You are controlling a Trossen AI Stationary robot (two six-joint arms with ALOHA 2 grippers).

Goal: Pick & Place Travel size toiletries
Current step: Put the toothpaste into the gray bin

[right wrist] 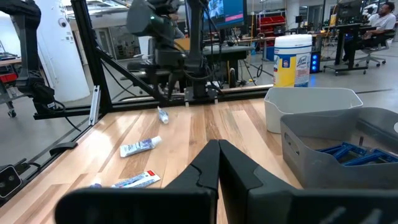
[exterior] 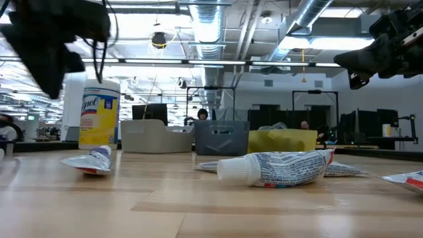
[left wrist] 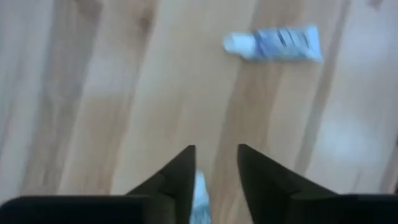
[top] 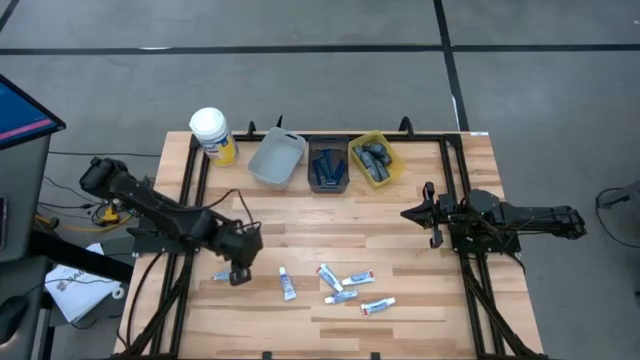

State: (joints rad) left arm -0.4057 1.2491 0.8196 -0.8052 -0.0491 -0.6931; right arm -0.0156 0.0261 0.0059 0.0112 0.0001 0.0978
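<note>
Several small white tubes with blue and red marks lie flat on the wooden table (top: 420, 270): one (top: 221, 276) near the left side, the others (top: 345, 288) grouped at the middle near edge. My left gripper (top: 240, 272) hovers open just above the left tube (left wrist: 199, 193), which shows between its fingers and lies on the table (exterior: 89, 160). Another tube (left wrist: 273, 43) lies ahead of it. Blue razors fill the dark bin (top: 328, 168), and dark grey bottles sit in the yellow bin (top: 376, 160). My right gripper (top: 432, 215) waits shut at the table's right side (right wrist: 217, 149).
A grey bin (top: 277, 158) stands beside the dark and yellow bins along the far edge. The big yellow jar with a white lid (top: 212, 135) is at the far left corner. Black frame rails (top: 195, 200) run along both sides. Bare wood lies between the bins and the tubes.
</note>
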